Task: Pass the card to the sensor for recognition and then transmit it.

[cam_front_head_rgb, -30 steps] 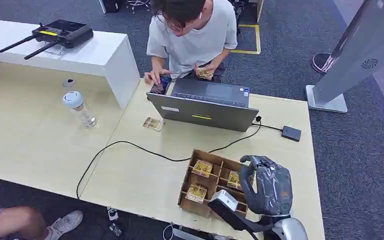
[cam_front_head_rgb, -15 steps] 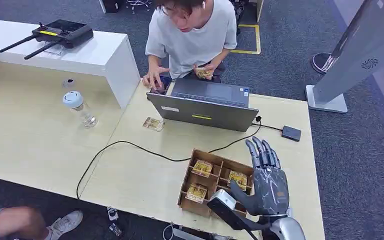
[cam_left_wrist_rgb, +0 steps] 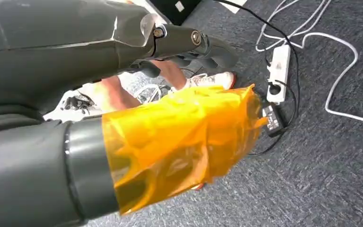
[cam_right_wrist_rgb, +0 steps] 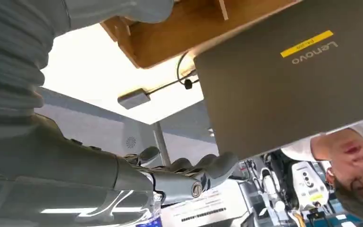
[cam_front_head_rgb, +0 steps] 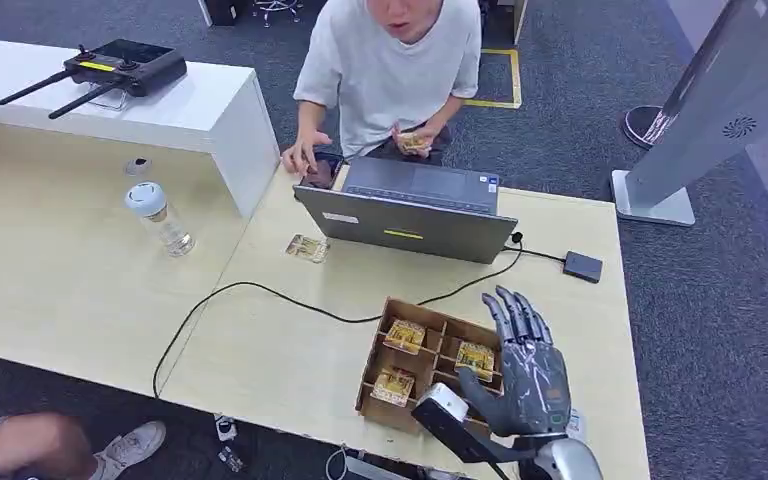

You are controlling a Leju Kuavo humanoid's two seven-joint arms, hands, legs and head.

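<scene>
Your right hand (cam_front_head_rgb: 525,375) sits low and right of centre in the head view, fingers (cam_front_head_rgb: 512,312) spread and released, holding nothing — it hovers over the right edge of the wooden tray (cam_front_head_rgb: 375,385), which looks like the ready pose for reaching down onto a card. The nearest card (cam_front_head_rgb: 475,359) lies flat in the compartment just left of the palm; two more cards (cam_front_head_rgb: 405,335) rest in the compartments further left. They lie face up in separate cells, probably so the fingers can take one at a time.

The sensor is likely the small dark box (cam_front_head_rgb: 582,266) toward the right of the worktop (cam_front_head_rgb: 280,350), cabled back to the laptop (cam_front_head_rgb: 410,212) — that is a judgement, not something the pictures confirm. A loose card (cam_front_head_rgb: 307,247) lies left of the laptop, and the person (cam_front_head_rgb: 390,70) at the upper centre holds something small at waist height, perhaps waiting to receive.

Your left hand (cam_left_wrist_rgb: 189,40) hangs over the floor in its wrist view; you cannot tell whether its fingers are clenched or released.

Pickup is not yet done.
</scene>
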